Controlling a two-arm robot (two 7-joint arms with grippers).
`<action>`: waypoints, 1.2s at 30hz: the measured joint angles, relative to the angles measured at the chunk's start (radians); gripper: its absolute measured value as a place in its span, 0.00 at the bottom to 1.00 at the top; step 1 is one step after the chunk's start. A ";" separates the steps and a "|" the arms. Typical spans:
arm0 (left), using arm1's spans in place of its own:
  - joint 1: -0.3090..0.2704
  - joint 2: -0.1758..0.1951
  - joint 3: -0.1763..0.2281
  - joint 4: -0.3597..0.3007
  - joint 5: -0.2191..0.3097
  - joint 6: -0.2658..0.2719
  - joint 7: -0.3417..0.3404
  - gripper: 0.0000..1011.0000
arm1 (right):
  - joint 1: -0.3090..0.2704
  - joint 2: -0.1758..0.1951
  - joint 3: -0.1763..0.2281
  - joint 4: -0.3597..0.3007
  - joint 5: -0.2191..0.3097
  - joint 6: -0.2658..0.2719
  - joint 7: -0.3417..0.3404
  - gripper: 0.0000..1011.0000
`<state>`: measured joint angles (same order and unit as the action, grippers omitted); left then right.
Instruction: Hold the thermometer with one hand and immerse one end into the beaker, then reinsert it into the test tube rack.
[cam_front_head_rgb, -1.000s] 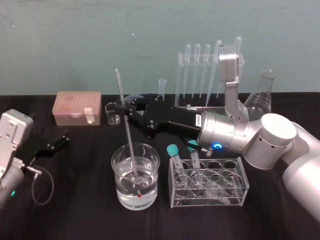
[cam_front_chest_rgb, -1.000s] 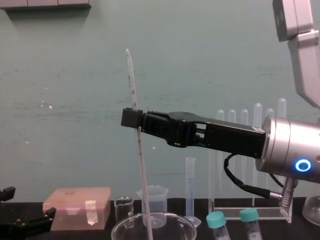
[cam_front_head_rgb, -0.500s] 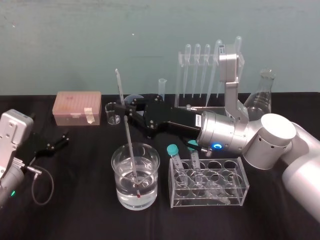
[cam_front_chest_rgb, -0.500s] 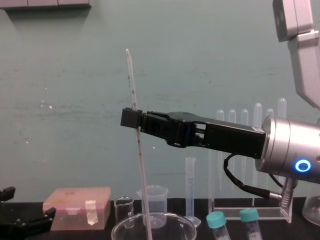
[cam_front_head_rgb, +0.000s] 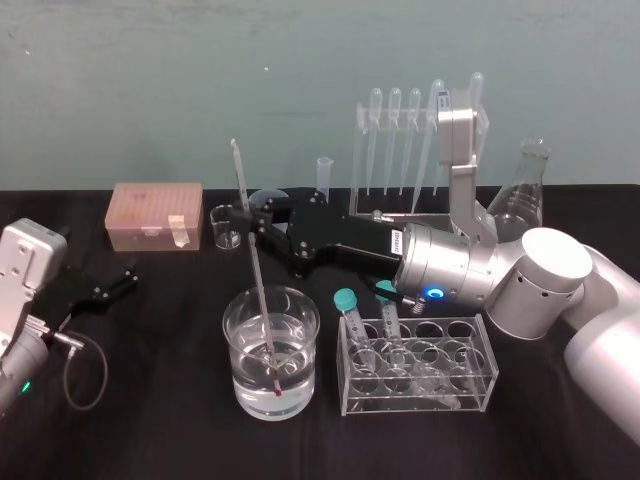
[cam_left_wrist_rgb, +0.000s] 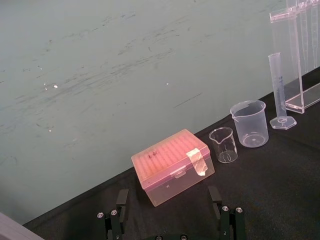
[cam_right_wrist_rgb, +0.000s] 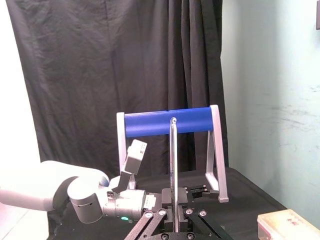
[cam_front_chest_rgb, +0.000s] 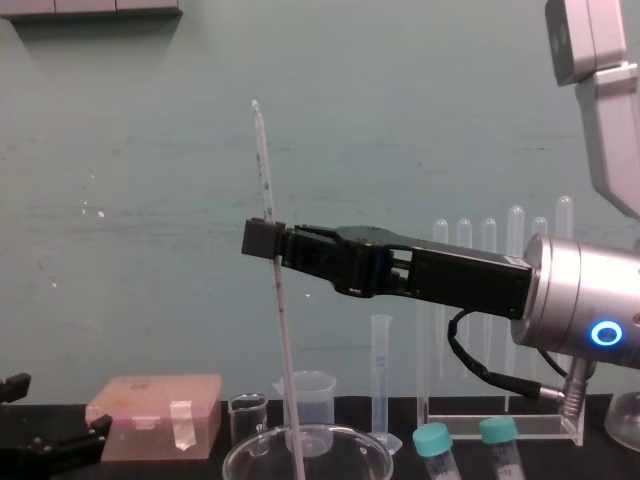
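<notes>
I had the right gripper (cam_front_head_rgb: 250, 222) reaching across from the right, above the black worktop (cam_front_head_rgb: 150, 410), its black fingers pressed together on the long, thin whitish glass thermometer (cam_front_head_rgb: 256, 270) a little above the middle of its length. The thermometer stood nearly upright, its top leaning slightly to the left, and its lower end with the red tip sat under the water close to the bottom of the wide clear glass beaker (cam_front_head_rgb: 302, 372) near the front edge. In the chest view I could see the same gripper (cam_front_chest_rgb: 262, 238) clamped on the rod (cam_front_chest_rgb: 282, 330), well above the beaker's rim. The tall clear acrylic test tube rack (cam_front_head_rgb: 361, 150) with its row of pipettes stood at the back of the worktop, behind the right arm and well apart from the thermometer. The left gripper (cam_front_head_rgb: 118, 281) lay parked at the left side of the worktop with its fingers spread and nothing between them. Beyond it sat a pink translucent plastic box (cam_left_wrist_rgb: 172, 167), a tiny glass beaker (cam_left_wrist_rgb: 223, 145) and a small translucent plastic spouted beaker (cam_left_wrist_rgb: 249, 123). Just right of the big beaker stood a low clear rack (cam_front_head_rgb: 420, 368) holding teal-capped tubes.
</notes>
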<state>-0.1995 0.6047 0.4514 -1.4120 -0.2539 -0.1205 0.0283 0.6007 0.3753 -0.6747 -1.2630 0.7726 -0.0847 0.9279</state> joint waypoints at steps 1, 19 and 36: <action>0.000 0.000 0.000 0.000 0.000 0.000 0.000 1.00 | 0.000 0.000 0.000 0.000 0.000 0.000 0.000 0.06; 0.000 0.000 0.000 0.000 0.000 0.000 0.000 1.00 | 0.001 0.001 -0.001 0.000 0.001 0.002 0.000 0.06; 0.000 0.000 0.000 0.000 0.000 0.000 0.000 1.00 | 0.002 0.010 0.008 -0.025 0.012 0.015 -0.001 0.06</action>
<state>-0.1995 0.6047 0.4514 -1.4120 -0.2539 -0.1205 0.0283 0.6028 0.3853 -0.6666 -1.2875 0.7847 -0.0700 0.9268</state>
